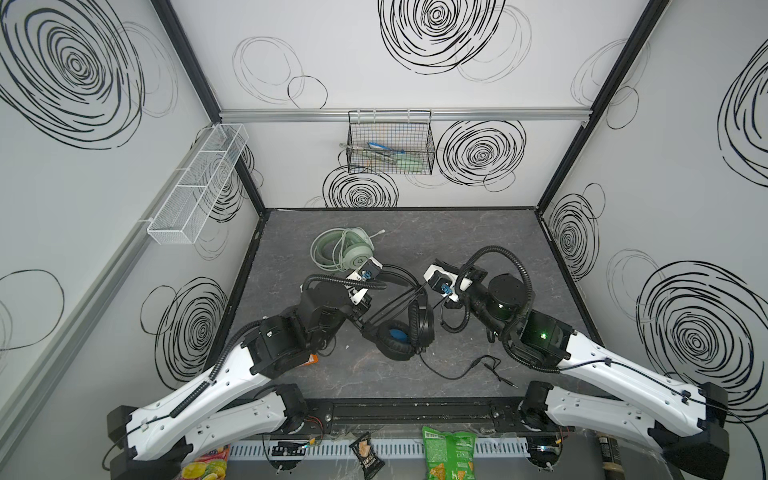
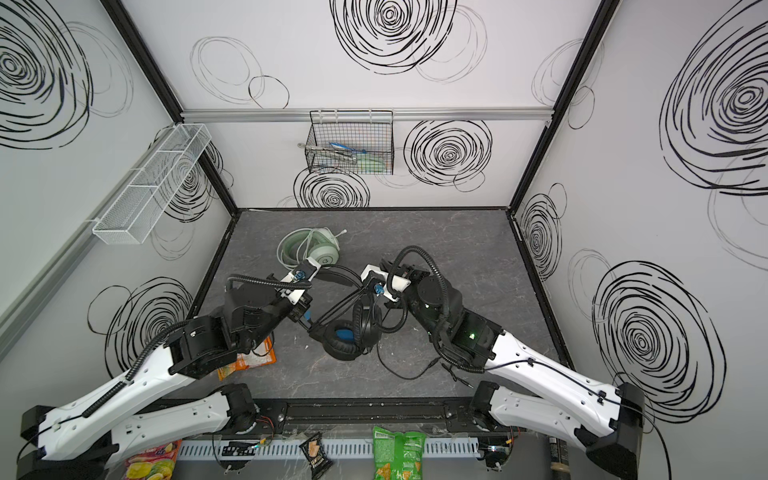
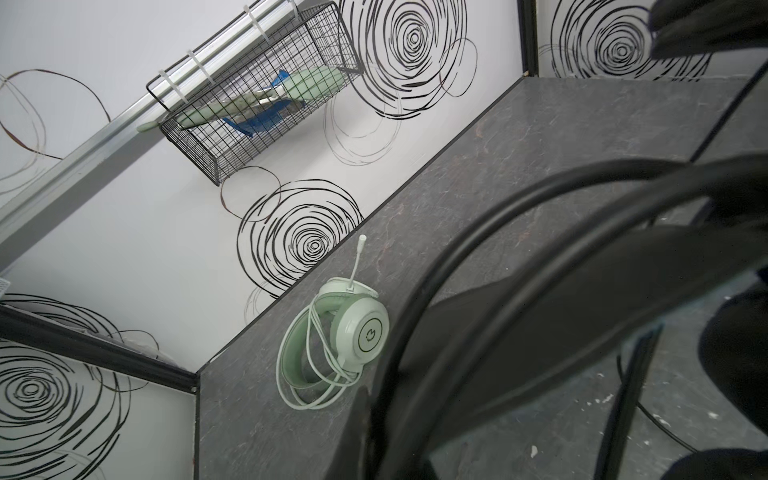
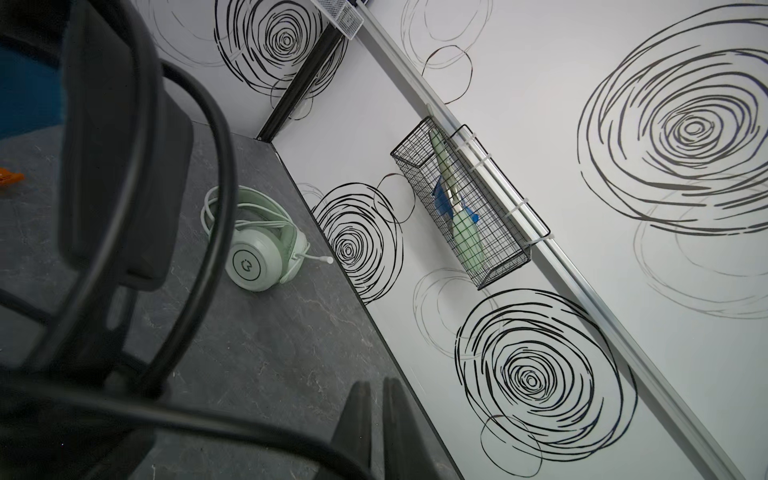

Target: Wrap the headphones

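In a top view, the black, blue-lined wired headset (image 1: pixel 390 349) lies centrally, cable (image 1: pixel 455 377) trailing unwound, the coiled mint-green headset (image 1: pixel 357 255) behind it; left wrist: left gripper (image 3: pixel 380 419) clamps, apparently, the black headband (image 3: pixel 540 270); right wrist: right gripper (image 4: pixel 380 424) narrow, empty; winding likely calls for regrasping the cable.

Mint-green headset (image 1: pixel 347 249) past the left pincer (image 1: pixel 360 319); black headset (image 1: pixel 397 338), blue-lined, beside it; walls (image 1: pixel 415 83) white, black swirls.

Bright, even light, faint shadows. Both top views bow at the edges. Beside the right gripper (image 4: pixel 376 419) the black headband (image 4: pixel 104 166) blurs.
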`<move>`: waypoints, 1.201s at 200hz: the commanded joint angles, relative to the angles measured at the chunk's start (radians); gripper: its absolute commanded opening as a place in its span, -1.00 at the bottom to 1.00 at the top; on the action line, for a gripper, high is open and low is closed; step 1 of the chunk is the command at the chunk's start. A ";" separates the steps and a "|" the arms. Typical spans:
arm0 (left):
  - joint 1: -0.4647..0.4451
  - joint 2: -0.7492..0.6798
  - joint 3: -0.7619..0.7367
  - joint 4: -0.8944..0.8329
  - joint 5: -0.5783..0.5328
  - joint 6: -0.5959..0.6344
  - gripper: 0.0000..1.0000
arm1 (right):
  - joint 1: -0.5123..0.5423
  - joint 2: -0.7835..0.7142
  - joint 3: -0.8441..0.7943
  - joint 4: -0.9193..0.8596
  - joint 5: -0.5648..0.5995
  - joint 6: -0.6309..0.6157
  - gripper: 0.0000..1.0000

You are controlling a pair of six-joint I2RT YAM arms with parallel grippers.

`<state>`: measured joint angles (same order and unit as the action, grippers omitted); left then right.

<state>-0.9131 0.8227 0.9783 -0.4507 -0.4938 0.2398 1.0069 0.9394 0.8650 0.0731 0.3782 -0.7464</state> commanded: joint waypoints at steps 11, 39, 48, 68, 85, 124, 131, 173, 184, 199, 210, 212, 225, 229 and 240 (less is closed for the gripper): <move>0.050 -0.071 0.038 0.025 0.188 -0.132 -1.00 | -0.031 -0.014 -0.012 0.131 -0.003 0.053 -0.75; 0.078 -0.101 0.072 0.072 0.239 -0.240 -1.00 | -0.074 -0.043 -0.058 0.213 -0.038 0.116 -0.74; 0.083 -0.106 0.088 0.085 0.273 -0.266 -1.00 | -0.092 -0.052 -0.077 0.240 -0.055 0.138 -0.72; 0.086 -0.108 0.127 0.107 0.340 -0.300 -1.00 | -0.125 -0.060 -0.099 0.278 -0.102 0.174 -0.70; 0.086 -0.110 0.162 0.133 0.401 -0.332 -1.00 | -0.142 -0.062 -0.117 0.300 -0.148 0.194 -0.70; 0.085 -0.088 0.246 0.200 0.500 -0.426 -1.00 | -0.149 -0.079 -0.182 0.405 -0.294 0.239 -0.68; 0.086 -0.081 0.257 0.216 0.514 -0.443 -1.00 | -0.149 -0.078 -0.197 0.431 -0.321 0.247 -0.66; 0.086 -0.026 0.319 0.330 0.526 -0.519 -1.00 | -0.148 0.008 -0.235 0.541 -0.385 0.327 -0.69; 0.085 -0.009 0.333 0.368 0.515 -0.536 -1.00 | -0.148 0.034 -0.239 0.556 -0.403 0.349 -0.71; 0.087 0.017 0.353 0.416 0.480 -0.558 -1.00 | -0.146 0.064 -0.244 0.578 -0.430 0.381 -0.72; 0.086 0.037 0.367 0.454 0.455 -0.573 -1.00 | -0.146 0.081 -0.245 0.590 -0.443 0.401 -0.72; 0.086 0.040 0.370 0.462 0.451 -0.576 -1.00 | -0.147 0.084 -0.245 0.591 -0.445 0.404 -0.72; 0.089 0.073 0.396 0.501 0.438 -0.593 -1.00 | -0.146 0.104 -0.244 0.598 -0.457 0.420 -0.73; 0.090 0.084 0.406 0.513 0.435 -0.599 -1.00 | -0.145 0.109 -0.244 0.600 -0.460 0.421 -0.73; 0.089 0.116 0.436 0.542 0.434 -0.610 -1.00 | -0.145 0.123 -0.245 0.606 -0.466 0.426 -0.73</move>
<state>-0.8314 0.9009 1.3266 -0.1471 -0.0246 -0.2760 0.8635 1.0439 0.6270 0.6029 -0.0456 -0.3687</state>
